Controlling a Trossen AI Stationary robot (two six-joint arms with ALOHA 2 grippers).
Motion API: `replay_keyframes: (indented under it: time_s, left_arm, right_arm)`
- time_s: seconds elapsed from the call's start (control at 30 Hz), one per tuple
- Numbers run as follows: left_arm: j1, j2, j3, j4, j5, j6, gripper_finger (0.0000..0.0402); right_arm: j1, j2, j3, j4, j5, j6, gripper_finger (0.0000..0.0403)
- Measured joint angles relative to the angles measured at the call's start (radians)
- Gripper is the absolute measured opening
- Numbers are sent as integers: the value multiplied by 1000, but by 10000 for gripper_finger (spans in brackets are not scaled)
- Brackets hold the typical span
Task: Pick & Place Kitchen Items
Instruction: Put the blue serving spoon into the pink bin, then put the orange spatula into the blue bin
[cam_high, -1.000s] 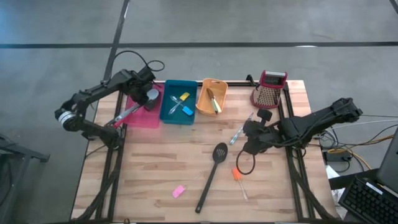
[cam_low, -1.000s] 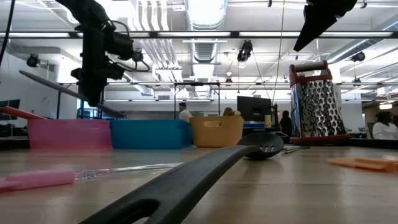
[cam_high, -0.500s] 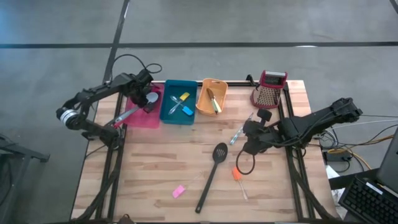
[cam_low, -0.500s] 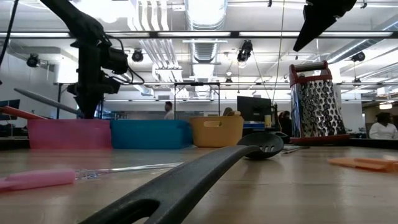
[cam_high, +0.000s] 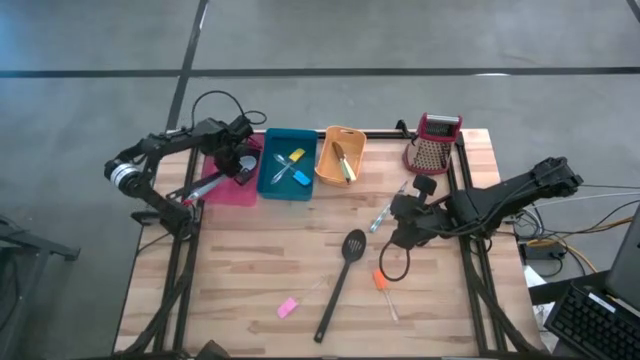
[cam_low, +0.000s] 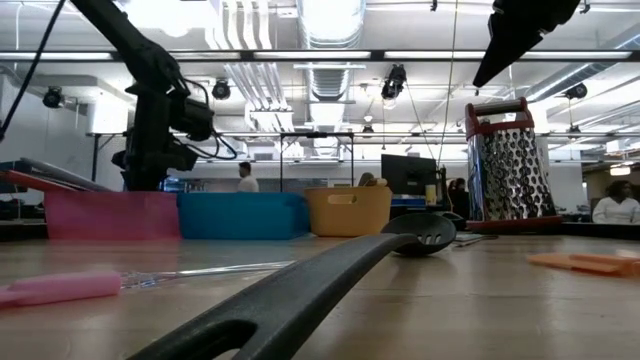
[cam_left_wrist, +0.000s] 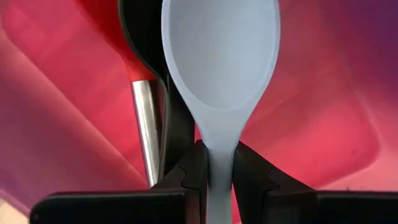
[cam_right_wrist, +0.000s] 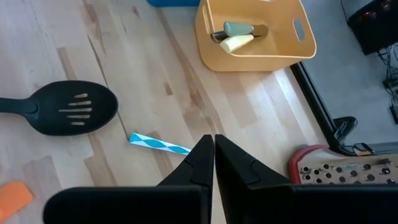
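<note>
Open-plan lab: exposed ceiling ducts, strip lights, monitor (people behind).

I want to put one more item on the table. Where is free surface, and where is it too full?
Free: the bare wood left of the pink-handled tool, in front of the pink bin. Also the corner right of the orange-handled tool. Crowded: around the slotted spoon and the right gripper, and the back row of bins beside the grater.
</note>
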Motion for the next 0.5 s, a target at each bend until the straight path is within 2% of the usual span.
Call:
replay_keyframes:
  time_s: [0.1, 0.33, 0.5]
  left_arm:
    - [0, 8, 0, -1, -3, 0, 72]
    - [0, -38, 25, -62, -11, 24, 198]
    - [-1, -85, 94, -113, -10, -6, 232]
  right_arm:
    - [0, 0, -1, 0, 0, 0, 8]
    - [0, 0, 0, 2, 0, 0, 8]
    - [0, 0, 0, 5, 0, 1, 8]
